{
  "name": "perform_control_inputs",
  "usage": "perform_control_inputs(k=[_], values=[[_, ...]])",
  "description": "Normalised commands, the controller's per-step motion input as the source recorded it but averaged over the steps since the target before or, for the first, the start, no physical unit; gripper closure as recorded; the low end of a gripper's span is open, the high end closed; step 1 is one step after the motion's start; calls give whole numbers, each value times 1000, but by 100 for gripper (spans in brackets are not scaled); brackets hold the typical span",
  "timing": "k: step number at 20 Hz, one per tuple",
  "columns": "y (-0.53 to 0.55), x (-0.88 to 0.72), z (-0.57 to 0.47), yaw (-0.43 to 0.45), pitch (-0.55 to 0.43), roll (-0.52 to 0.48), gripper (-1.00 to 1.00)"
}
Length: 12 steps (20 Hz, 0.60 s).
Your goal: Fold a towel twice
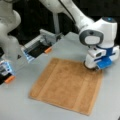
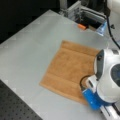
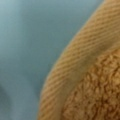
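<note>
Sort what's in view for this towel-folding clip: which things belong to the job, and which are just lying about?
Part of the job:
- towel, spread flat and unfolded on the table
- tool, down at the towel's corner at a front view's top right

Lying about:
- grey fixture with orange tabs, beyond the towel
- base of the white robot arm at a front view's left

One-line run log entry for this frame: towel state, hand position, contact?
towel: flat on table, unfolded | hand: down at towel corner, a front view's top right | contact: looks touching, grip unclear | folds done: none
</note>
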Motion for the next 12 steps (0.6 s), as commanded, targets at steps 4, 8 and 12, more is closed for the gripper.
perform_control_inputs(k=[4,8,12], values=[[109,208,-93,-4,-34,-226,100],[36,177,-57,-1,-8,-228,100],[8,126,42,58,49,-186,100]])
